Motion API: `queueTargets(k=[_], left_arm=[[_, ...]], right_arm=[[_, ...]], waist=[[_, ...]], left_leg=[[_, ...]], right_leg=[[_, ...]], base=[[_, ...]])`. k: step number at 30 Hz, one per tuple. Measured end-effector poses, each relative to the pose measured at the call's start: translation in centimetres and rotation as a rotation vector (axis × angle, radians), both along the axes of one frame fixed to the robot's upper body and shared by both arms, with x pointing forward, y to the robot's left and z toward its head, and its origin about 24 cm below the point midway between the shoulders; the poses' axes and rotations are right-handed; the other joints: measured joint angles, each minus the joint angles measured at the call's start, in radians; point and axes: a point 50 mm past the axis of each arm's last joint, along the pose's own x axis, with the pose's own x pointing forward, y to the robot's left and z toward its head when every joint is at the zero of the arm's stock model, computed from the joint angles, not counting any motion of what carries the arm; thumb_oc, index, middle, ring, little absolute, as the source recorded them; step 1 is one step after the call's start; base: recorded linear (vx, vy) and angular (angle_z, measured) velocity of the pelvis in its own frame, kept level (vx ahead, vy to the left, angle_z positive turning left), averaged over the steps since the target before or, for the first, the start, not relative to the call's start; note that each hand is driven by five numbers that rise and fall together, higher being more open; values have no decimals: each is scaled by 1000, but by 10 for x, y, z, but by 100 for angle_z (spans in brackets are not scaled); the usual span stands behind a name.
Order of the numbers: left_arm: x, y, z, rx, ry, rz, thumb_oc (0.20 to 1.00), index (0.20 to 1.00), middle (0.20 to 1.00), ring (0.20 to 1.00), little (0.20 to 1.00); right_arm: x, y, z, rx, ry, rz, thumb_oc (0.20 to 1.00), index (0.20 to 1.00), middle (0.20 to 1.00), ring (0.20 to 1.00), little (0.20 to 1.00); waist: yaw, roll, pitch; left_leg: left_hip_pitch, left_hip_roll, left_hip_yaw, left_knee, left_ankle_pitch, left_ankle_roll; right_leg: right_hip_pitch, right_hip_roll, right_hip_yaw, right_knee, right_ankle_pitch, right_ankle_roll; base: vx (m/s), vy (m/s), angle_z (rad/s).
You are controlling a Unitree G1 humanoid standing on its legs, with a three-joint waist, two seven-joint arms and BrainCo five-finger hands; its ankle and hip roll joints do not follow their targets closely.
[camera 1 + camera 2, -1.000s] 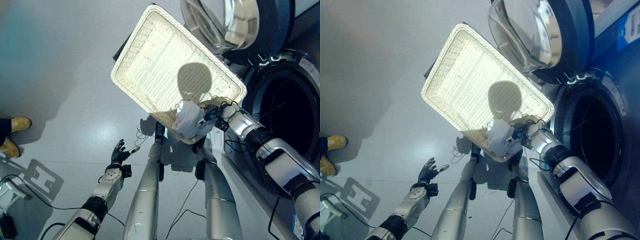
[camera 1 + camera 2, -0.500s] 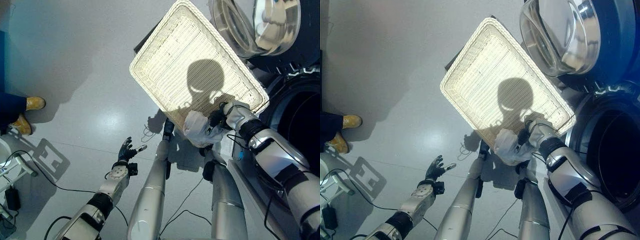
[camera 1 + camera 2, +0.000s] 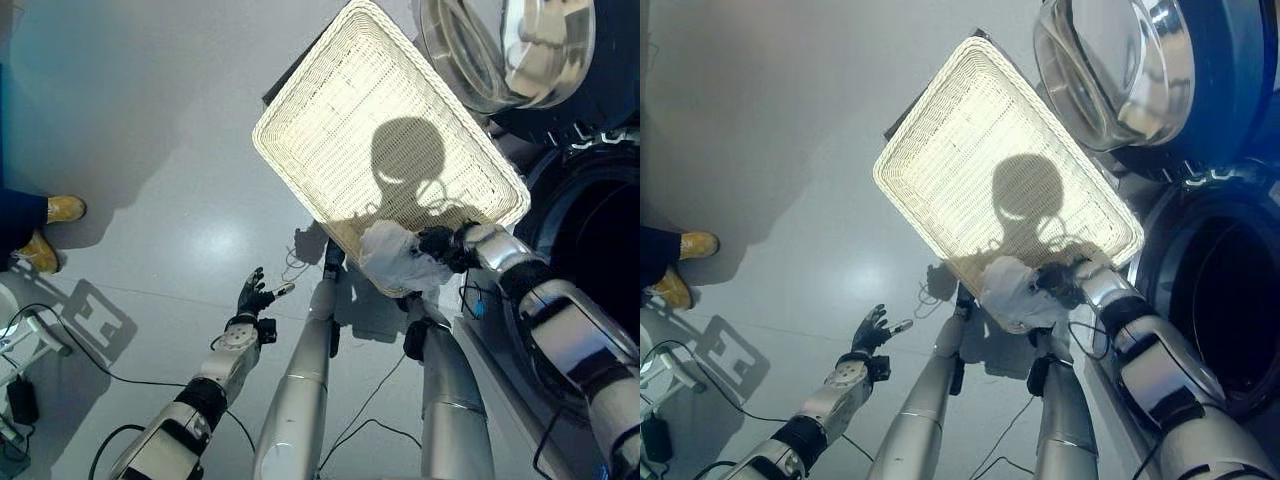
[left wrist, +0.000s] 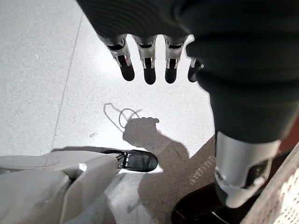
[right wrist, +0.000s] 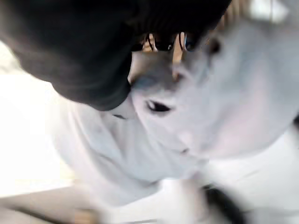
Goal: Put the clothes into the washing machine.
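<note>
One white garment (image 3: 398,257) bunched in right hand (image 3: 440,245) (basket (image 3: 300,95) edge)

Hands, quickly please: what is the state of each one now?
Left hand: open, holding nothing.
Right hand: shut on the white garment.

A white garment (image 3: 1015,294) is held bunched in the right hand (image 3: 1058,283) at the near corner of a white wicker basket (image 3: 940,150), which is seen tilted above the grey floor (image 3: 760,150). The fingers are closed round the cloth. Just to the right, the dark drum opening of the washing machine (image 3: 1230,300) is seen, its round glass door (image 3: 1110,60) swung open above. The left hand (image 3: 866,332) is held low over the floor, fingers spread and nothing in it. A person's yellow shoes (image 3: 680,265) are seen at the left edge.
</note>
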Motion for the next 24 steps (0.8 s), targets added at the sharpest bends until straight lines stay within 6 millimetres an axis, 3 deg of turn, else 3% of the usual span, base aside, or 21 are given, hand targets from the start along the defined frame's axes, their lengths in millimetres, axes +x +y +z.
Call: queueTargets(k=[3,8,9,12,24], left_arm=[[-5,1,-5,-2,12,7,1000,1000,1000,1000,1000],[-11,5,-12,-14,29,43,1000,1000,1000,1000,1000],[-14,5,-14,-23,28,59,1000,1000,1000,1000,1000],[-22,9,-24,-22,62,83,1000,1000,1000,1000,1000],[-28,16,-30,-33,54,128,1000,1000,1000,1000,1000]], right_arm=[[-10,3,-13,342,-21,-113,200,200,200,200,200],[-22,12,-30,712,-3,-222,200,200,200,200,200],[-26,13,-27,931,-34,-270,200,200,200,200,200],[-30,15,-27,1167,-63,-289,200,200,200,200,200],[-43,-1,-39,1566,-137,-428,200,200,200,200,200]], waist=[[-17,-1,0],[-84,-2,1],[-92,-7,5],[-122,-7,5],[-165,-3,6]], left_leg=[[17,4,40,3,-4,4],[32,10,83,14,-19,10],[37,14,109,19,-27,17],[60,15,165,13,-35,27],[205,1,315,-72,-56,60]], right_leg=[[0,7,28,4,3,4],[-2,18,78,-12,22,9],[-1,28,102,-29,39,14],[11,33,137,-65,71,24],[117,35,244,-246,180,56]], base=[[-33,8,-24],[-46,18,-26],[-41,-8,-39],[-46,-1,-49],[-15,57,-37]])
